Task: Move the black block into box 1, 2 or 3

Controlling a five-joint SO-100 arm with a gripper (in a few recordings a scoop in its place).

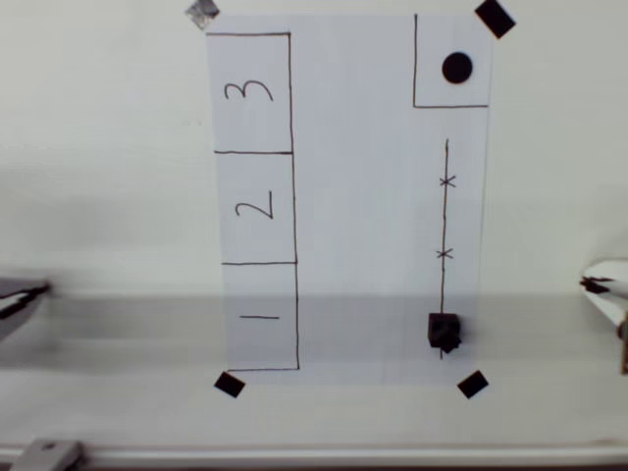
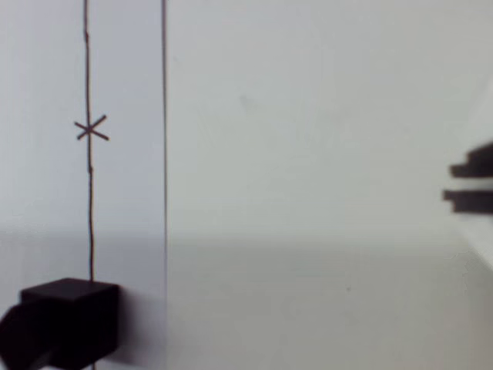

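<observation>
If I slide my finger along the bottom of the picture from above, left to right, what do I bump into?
Left tape square → box 1 → black block → right tape square.

Pale table, grey shadow band

Seen from my remote desk, the arm shows at the right edge of the overhead view as a white, rounded plastic shell with a small dark, reddish patch at its tip. In the wrist view, the arm shows two black, stepped bars, one above the other, against a pale, blurred body. Finer details are too soft to tell.
</observation>
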